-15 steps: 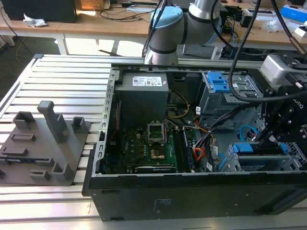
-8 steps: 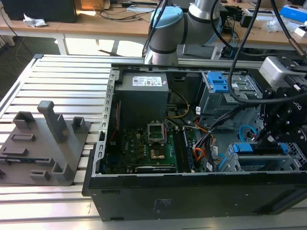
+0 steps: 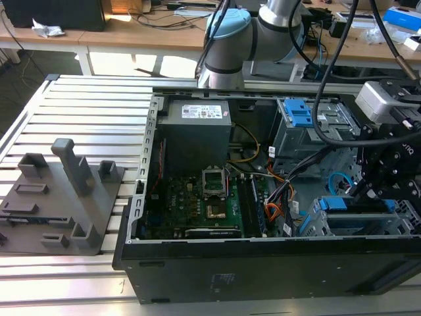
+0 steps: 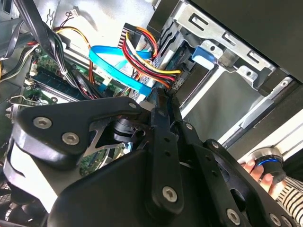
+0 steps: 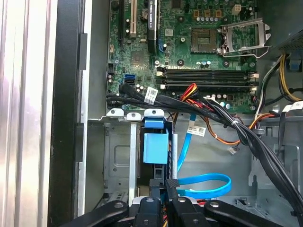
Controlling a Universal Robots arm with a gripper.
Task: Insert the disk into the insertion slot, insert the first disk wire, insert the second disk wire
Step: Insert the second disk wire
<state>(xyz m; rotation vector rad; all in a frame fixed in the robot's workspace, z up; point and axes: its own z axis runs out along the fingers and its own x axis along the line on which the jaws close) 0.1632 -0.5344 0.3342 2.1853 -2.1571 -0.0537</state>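
Exterior view: high, angled down on open case (image 3: 263,263). Wrist views: close inside it, first onto motherboard (image 5: 189,42), second across; both share blue cable (image 5: 203,182).

1. Open black computer case (image 3: 263,270) lies on the ribbed aluminium table (image 3: 92,105).
2. Grey plastic fixture block (image 3: 59,204) sits on the table, at the exterior view's left of the case.
3. Green motherboard (image 3: 197,204) lies inside the case; boxy grey power supply (image 3: 197,131) behind it.
4. Grey perforated sheet-metal insertion slot (image 3: 358,224) sits at the case's right end in the exterior view, the blue-framed disk (image 5: 155,146) in it.
5. Thin flat light-blue second disk wire (image 5: 203,182) loops just beside the disk.
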